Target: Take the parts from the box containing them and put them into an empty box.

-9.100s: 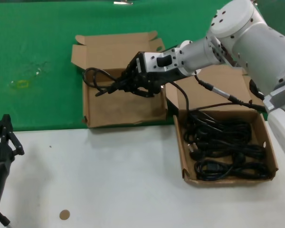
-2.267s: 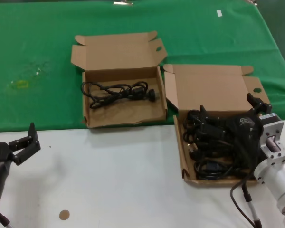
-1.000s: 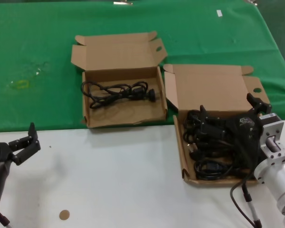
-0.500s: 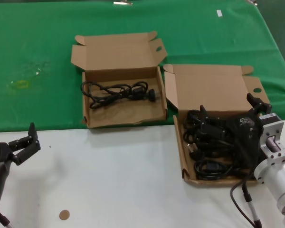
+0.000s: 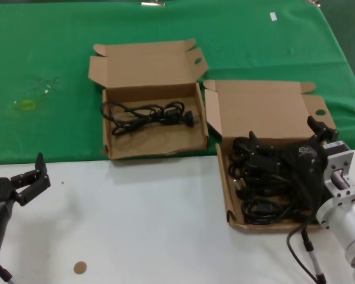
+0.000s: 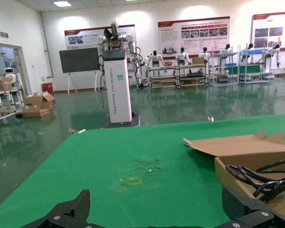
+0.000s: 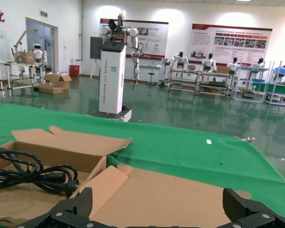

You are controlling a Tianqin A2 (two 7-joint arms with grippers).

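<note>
1. The right gripper (image 5: 284, 155) hangs over the box containing the parts (image 5: 330, 177), at the lower right of the head frame, its fingers spread wide with nothing between them. I'd say it is parked there because the heap of black power cords (image 5: 272, 195) lies directly beneath, ready for another pick.

2. One cord (image 5: 148, 115) already lies loosely coiled in the other box (image 5: 155, 146), at upper centre of the frame on the green cloth (image 5: 41, 59). That box is no longer truly empty, so by my reckoning the job is only just begun, with most cords still in the heap.

3. Both lids stand folded back, away from the robot, which leaves the trays open from above for reaching in.

4. The left gripper (image 5: 25, 178) waits at the lower left over the white table (image 5: 142, 225), well apart from both boxes, fingers apart and holding nothing. It looks idle.

5. The head view alone shows the layout: two boxes near each other, the full one nearer the robot.

6. The right wrist view gives what the head view cannot: a low look over the back lid (image 7: 161, 199) towards the delivered cord (image 7: 33, 175) and the hall beyond.

7. The left wrist view catches the far box's edge (image 6: 237, 178) with cable loops (image 6: 261, 178) showing above it.
</note>
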